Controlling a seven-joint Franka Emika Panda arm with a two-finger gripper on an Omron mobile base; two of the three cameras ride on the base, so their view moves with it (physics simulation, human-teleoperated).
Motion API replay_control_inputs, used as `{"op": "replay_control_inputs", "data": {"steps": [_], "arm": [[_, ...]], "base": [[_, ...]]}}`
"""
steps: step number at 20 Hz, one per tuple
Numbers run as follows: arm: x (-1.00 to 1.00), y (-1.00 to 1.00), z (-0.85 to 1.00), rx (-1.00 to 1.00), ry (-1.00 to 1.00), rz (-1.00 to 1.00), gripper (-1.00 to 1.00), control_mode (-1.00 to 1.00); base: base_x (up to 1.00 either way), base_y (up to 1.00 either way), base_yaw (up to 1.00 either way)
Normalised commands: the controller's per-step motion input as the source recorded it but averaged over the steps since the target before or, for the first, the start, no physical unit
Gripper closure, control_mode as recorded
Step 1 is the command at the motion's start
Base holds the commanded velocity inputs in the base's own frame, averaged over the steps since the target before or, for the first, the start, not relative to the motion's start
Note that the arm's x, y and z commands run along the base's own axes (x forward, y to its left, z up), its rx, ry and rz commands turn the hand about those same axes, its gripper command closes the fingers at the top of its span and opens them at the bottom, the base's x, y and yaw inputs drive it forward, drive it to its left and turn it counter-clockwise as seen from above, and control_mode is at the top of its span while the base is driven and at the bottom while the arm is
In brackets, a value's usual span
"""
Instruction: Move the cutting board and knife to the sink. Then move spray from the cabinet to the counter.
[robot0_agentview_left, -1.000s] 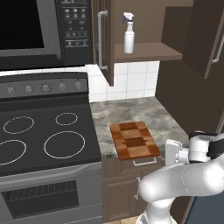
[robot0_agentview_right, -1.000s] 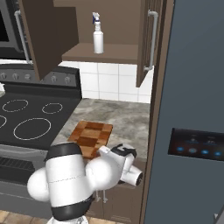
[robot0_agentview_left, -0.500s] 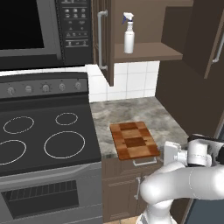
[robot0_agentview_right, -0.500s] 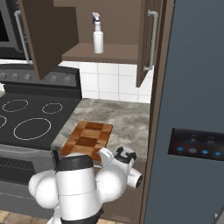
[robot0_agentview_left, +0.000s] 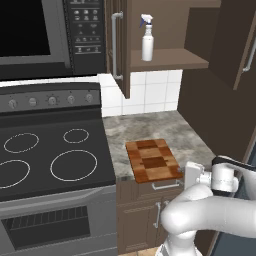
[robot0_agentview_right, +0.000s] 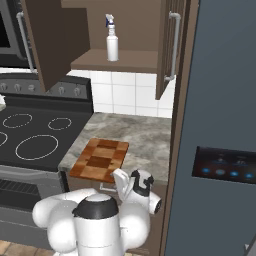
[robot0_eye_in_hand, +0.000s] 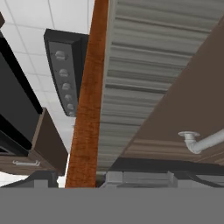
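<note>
The hand (robot0_agentview_left: 189, 172) is sitting at the lower right of the left base view, jaws spread wide and gripping nothing, at the front-right corner of the cutting board (robot0_agentview_left: 152, 160). In the hand view the cutting board (robot0_eye_in_hand: 89, 100) is appearing edge-on as a reddish strip running up the frame's middle. The board is lying flat at the front of the bench (robot0_agentview_left: 150, 127), right of the stovetop (robot0_agentview_left: 50, 155). At upper centre, the spray (robot0_agentview_left: 147, 37) is standing upright on the open cabinet (robot0_agentview_left: 170, 59) shelf.
</note>
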Motion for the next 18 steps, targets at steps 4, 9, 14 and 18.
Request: {"op": "replay_control_inputs", "data": {"steps": [4, 9, 14, 18], "arm": [[0.21, 0.0, 0.0, 0.0, 0.0, 0.0, -1.0, -1.0], [0.07, 0.04, 0.0, 0.0, 0.0, 0.0, -1.0, -1.0], [0.08, 0.23, 0.0, 0.0, 0.0, 0.0, 1.0, -1.0], [0.06, 0.09, -0.02, 0.0, 0.0, 0.0, 1.0, -1.0]], "base": [[0.0, 0.0, 0.0], [0.0, 0.0, 0.0], [0.0, 0.0, 0.0], [0.0, 0.0, 0.0]]}}
